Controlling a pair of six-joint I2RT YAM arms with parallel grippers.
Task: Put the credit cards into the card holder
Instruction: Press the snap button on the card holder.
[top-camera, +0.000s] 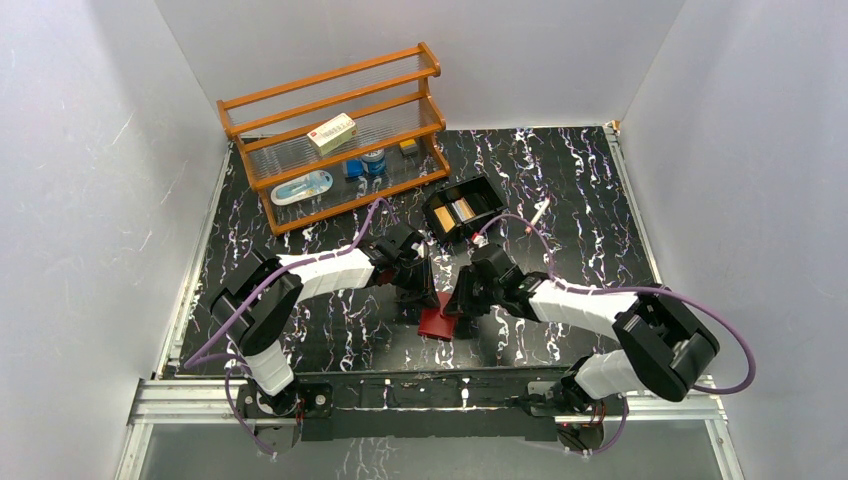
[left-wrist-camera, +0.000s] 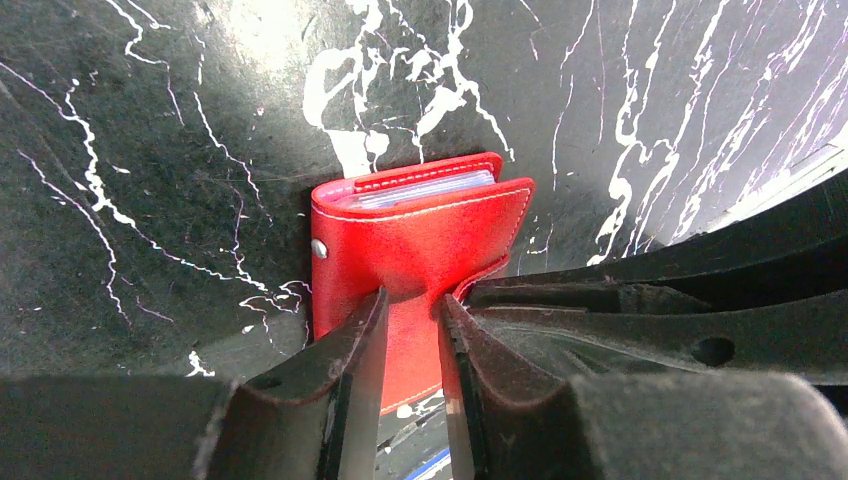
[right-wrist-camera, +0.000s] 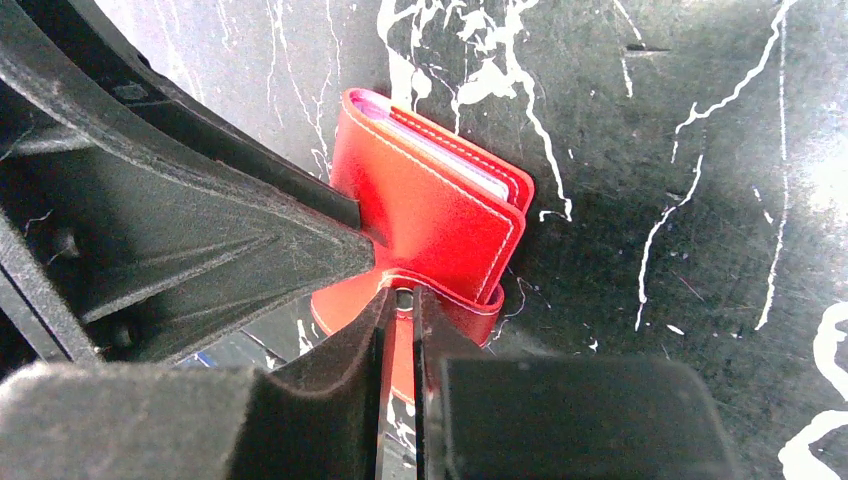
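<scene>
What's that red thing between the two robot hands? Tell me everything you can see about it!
It is a small red wallet, leather-looking, with white stitching along its edges and a little metal snap on one side. It is folded nearly shut, and pale card edges peek out between its covers. It rests on the black marbled table. The left gripper presses down on its cover, and the right gripper pinches its strap.

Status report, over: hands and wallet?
Left hand pressing down on the wallet's cover. Right hand closed on its snap tab. Cards showing inside. Nothing else crowding it.
</scene>
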